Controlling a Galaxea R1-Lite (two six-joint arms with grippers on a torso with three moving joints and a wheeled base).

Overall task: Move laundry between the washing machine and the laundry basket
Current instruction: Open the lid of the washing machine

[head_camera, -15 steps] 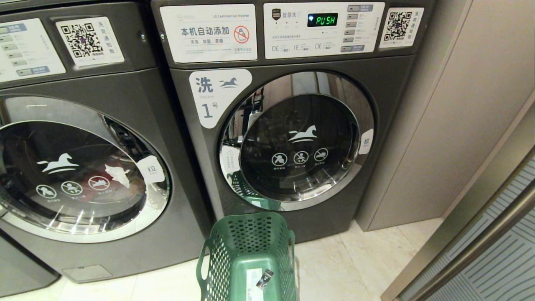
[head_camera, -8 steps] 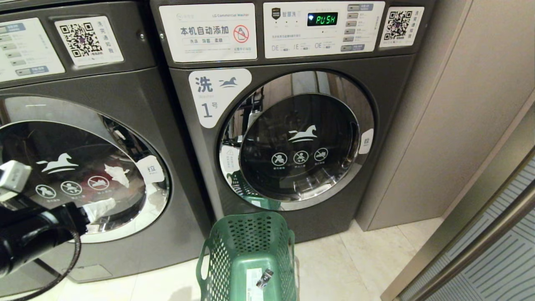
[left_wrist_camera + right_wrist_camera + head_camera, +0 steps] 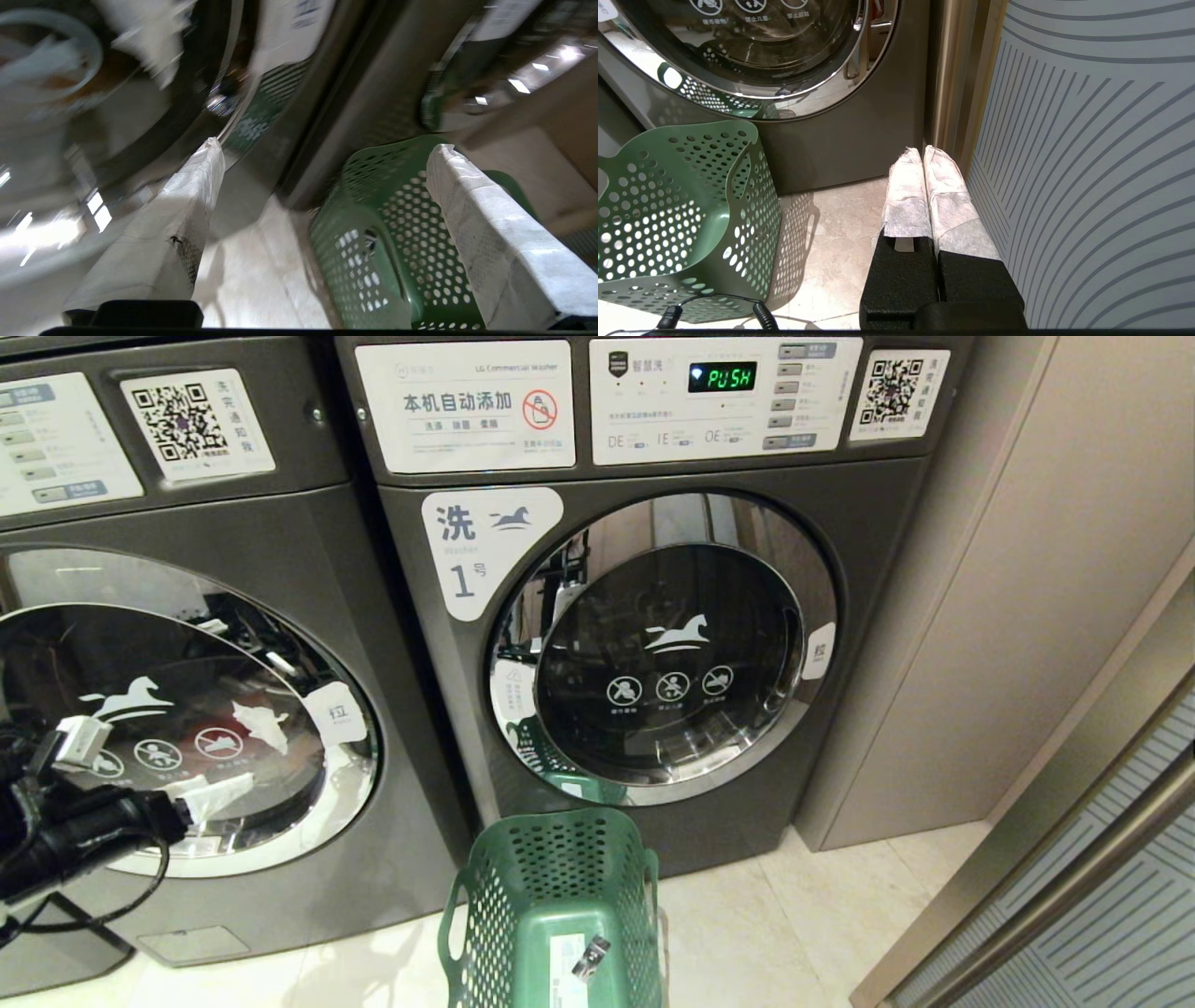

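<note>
The left gripper [image 3: 322, 238] hung with its white-wrapped fingers [image 3: 177, 219] spread wide and nothing between them, at about nine o'clock in the head view before the closed round door of the washing machine [image 3: 187, 709], where pale cloth [image 3: 261, 723] showed behind the glass. The laundry basket [image 3: 555, 905] stood on the tiled floor [image 3: 775, 924] at six o'clock, just before the washer labelled 1 [image 3: 653, 644]. The right gripper [image 3: 924, 191] was clenched on nothing, low beside a striped panel [image 3: 1087, 163].
</note>
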